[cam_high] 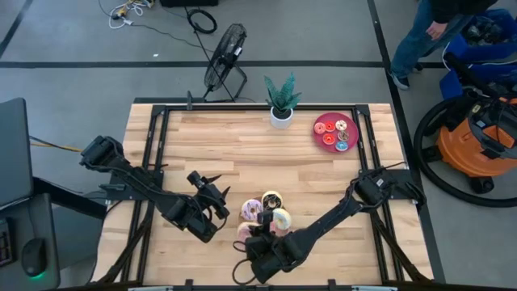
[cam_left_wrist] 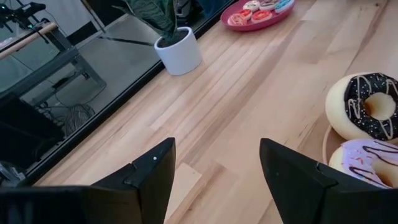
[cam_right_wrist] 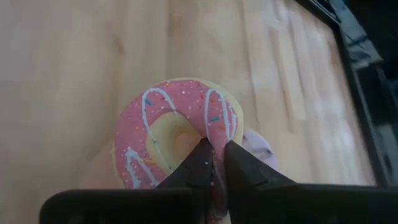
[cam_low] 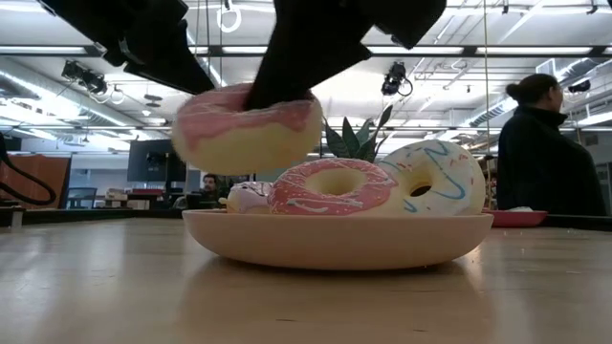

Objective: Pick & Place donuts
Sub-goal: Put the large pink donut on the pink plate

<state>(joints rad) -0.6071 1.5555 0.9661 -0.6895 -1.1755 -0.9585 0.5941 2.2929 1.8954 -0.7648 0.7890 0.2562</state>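
Right hand [cam_right_wrist: 214,163]: at the near table edge, fingers pinched through the ring of a pink-iced donut [cam_right_wrist: 177,134], which the low view shows lifted above the pale plate [cam_low: 335,244].

Pale plate: near centre of the table [cam_high: 242,145]; carries a pink donut [cam_low: 330,186], a white donut with blue streaks [cam_low: 430,177], a chocolate-iced donut [cam_left_wrist: 364,106] and a purple-iced donut [cam_left_wrist: 367,162].

Left hand [cam_left_wrist: 217,168]: just beside the plate, fingers spread wide, holding nothing.

Potted plant [cam_high: 282,100]: far edge, white pot.

Dark red plate [cam_high: 337,132]: far right, bearing several small donuts [cam_high: 329,138].

Person [cam_low: 540,153]: beyond the table.
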